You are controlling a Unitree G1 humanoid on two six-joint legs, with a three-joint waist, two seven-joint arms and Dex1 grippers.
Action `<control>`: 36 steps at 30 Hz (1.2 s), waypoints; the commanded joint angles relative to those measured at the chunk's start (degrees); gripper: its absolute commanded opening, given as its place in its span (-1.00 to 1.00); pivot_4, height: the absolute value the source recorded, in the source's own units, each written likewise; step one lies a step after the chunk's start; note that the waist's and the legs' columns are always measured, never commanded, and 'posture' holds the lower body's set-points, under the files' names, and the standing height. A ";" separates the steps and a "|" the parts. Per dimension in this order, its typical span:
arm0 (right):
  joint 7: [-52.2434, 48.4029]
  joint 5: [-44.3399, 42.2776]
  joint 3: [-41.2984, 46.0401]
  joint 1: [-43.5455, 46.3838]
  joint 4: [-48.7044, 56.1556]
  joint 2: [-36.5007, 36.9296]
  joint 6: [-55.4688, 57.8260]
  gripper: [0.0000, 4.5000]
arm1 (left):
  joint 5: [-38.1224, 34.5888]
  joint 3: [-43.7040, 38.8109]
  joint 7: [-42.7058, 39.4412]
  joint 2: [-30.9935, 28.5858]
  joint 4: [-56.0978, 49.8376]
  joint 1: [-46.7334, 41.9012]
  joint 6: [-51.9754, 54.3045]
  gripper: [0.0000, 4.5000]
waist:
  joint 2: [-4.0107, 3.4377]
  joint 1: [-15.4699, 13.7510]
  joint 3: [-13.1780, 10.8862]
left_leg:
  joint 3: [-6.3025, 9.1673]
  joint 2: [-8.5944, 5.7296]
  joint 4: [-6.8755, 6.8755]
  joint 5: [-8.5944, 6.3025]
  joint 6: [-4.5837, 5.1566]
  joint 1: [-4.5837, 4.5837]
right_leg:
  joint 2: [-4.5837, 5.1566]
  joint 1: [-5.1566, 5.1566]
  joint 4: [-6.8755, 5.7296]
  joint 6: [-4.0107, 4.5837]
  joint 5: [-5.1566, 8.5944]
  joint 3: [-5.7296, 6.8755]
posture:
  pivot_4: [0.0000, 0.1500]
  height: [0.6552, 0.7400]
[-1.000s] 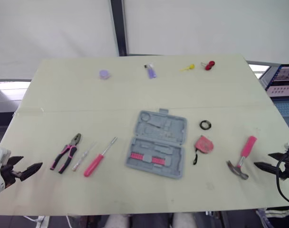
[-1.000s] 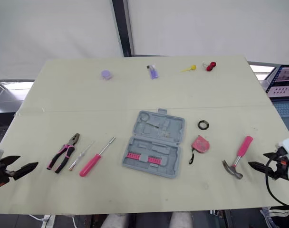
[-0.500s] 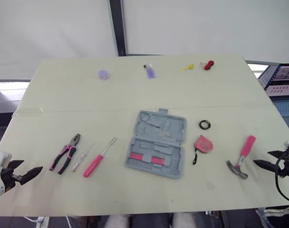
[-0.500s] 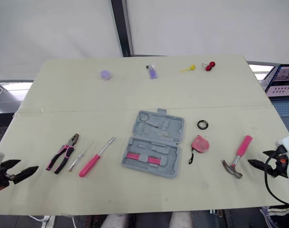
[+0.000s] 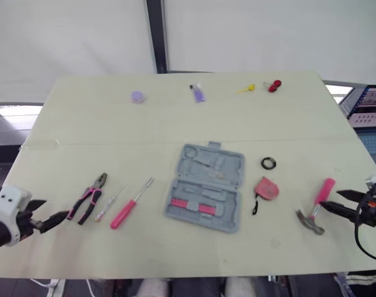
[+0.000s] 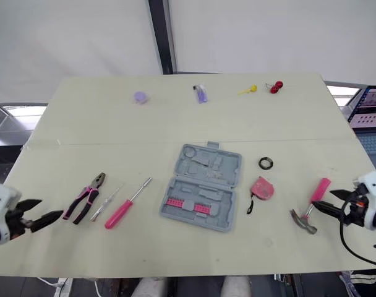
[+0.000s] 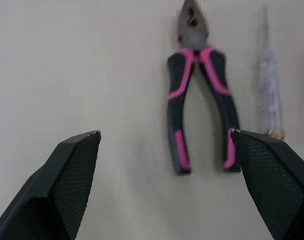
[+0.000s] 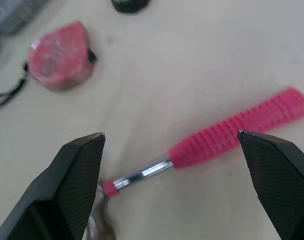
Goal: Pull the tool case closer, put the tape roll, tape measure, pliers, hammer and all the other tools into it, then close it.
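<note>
The grey tool case (image 5: pixel 205 196) lies open at the table's middle. To its left lie the pink-and-black pliers (image 5: pixel 89 199), a thin clear screwdriver (image 5: pixel 109 204) and a pink-handled screwdriver (image 5: pixel 130 205). On its right are the black tape roll (image 5: pixel 268 163), the pink tape measure (image 5: pixel 266 189) and the pink-handled hammer (image 5: pixel 316 204). My left gripper (image 5: pixel 55 209) is open just short of the pliers (image 7: pixel 199 100), which lie ahead of its fingers (image 7: pixel 74 170). My right gripper (image 5: pixel 329 199) is open, with its fingertips above and just right of the hammer handle (image 8: pixel 242 132).
Along the far edge sit a purple disc (image 5: pixel 137 96), a small purple bottle (image 5: pixel 198 93), a yellow piece (image 5: pixel 245 89) and a red piece (image 5: pixel 274 86). The table's front edge runs clear of both grippers.
Both grippers have moved inward over the table: the left towards the pliers, the right up to the hammer handle. The tools and the case have not moved.
</note>
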State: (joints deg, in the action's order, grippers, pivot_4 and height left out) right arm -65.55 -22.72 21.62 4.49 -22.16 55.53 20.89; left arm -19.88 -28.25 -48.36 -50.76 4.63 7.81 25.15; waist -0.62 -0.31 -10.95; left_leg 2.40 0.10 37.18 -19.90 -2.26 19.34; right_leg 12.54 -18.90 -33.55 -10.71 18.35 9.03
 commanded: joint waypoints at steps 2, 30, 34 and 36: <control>3.74 -4.45 -0.27 -1.36 16.70 -2.75 7.03 1.00 | -0.71 7.68 -2.34 -1.84 -5.28 -8.89 3.31 0.98 | 0.01 -0.06 0.00 | 0.00 0.02 0.00 0.00 0.00 0.00 | -0.02 0.00 0.01 0.00 0.00 0.00 | 1.00 1.00; 21.97 13.15 -27.48 7.00 31.66 -16.00 9.22 -0.96 | 22.28 43.50 -7.96 26.04 42.41 -55.03 -26.47 -1.00 | 0.11 -0.94 0.06 | -0.02 -0.02 0.67 0.02 0.07 0.96 | -0.08 -0.79 -0.25 -0.04 -0.19 -0.01 | 1.00 1.00; 21.73 13.57 -27.78 7.69 30.47 -16.37 8.83 -0.96 | 22.88 43.21 -7.26 27.77 44.04 -55.40 -27.81 -1.00 | 0.11 -1.01 0.06 | -0.02 -0.03 0.73 0.02 0.08 0.96 | -0.08 -0.77 -0.27 -0.04 -0.21 -0.01 | 1.00 1.00; 21.66 13.76 -27.91 8.11 29.94 -16.60 8.61 -0.96 | 23.23 43.20 -6.91 28.48 44.19 -55.24 -28.21 -1.00 | 0.11 -1.02 0.06 | -0.02 -0.03 0.74 0.02 0.08 0.96 | -0.08 -0.77 -0.27 -0.04 -0.22 -0.01 | 1.00 1.00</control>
State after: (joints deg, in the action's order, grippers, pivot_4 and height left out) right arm -43.98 -9.27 -6.35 12.35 7.44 39.31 30.55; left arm 2.78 15.30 -55.64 -22.73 48.37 -46.86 -2.13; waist -0.51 -1.33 -10.89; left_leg 2.39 0.07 37.93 -19.88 -2.18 20.30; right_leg 12.46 -19.68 -33.82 -10.75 18.13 9.01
